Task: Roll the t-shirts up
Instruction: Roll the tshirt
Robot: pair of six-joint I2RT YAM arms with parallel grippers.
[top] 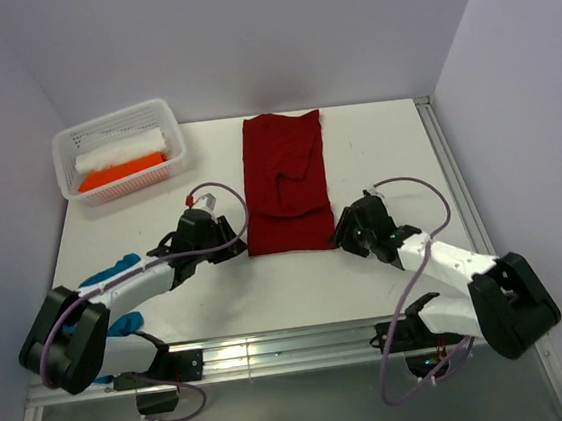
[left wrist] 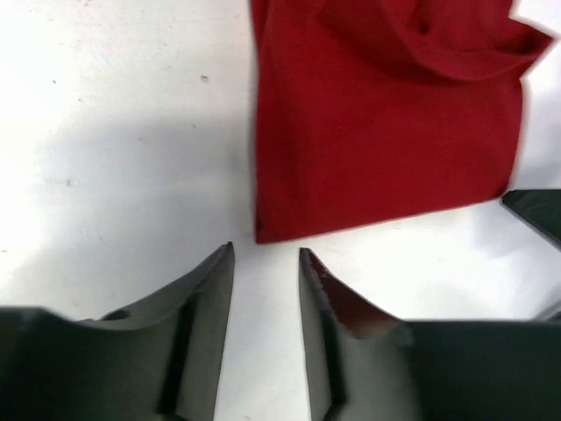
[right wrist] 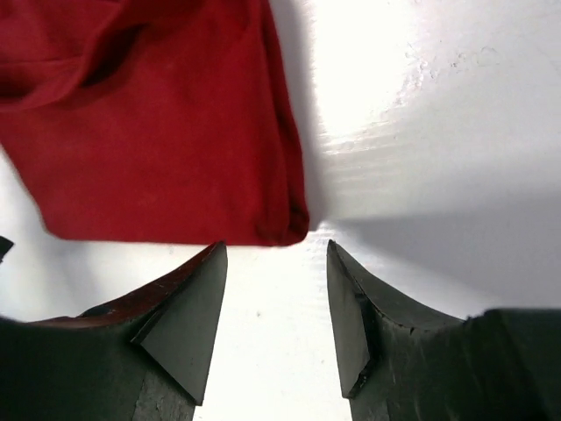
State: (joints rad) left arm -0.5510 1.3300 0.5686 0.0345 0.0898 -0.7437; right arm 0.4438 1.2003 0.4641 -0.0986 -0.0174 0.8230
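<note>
Flanking the near hem corners of the dark red t-shirt (top: pixel 285 185), left gripper (left wrist: pixel 266 254) and right gripper (right wrist: pixel 276 250) sit jaws apart, empty; its long axis runs straight ahead of both.

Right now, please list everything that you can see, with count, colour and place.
dark red t-shirt: one, dark red, flat at table centre
white roll: one, white, in basket
orange roll: one, orange, in basket
basket: one, white, far left corner
teal-blue cloth: one, teal-blue, near left, by left arm
table: one, white
left gripper: one, black, open, at red shirt's near left corner
right gripper: one, black, open, at its near right corner
</note>
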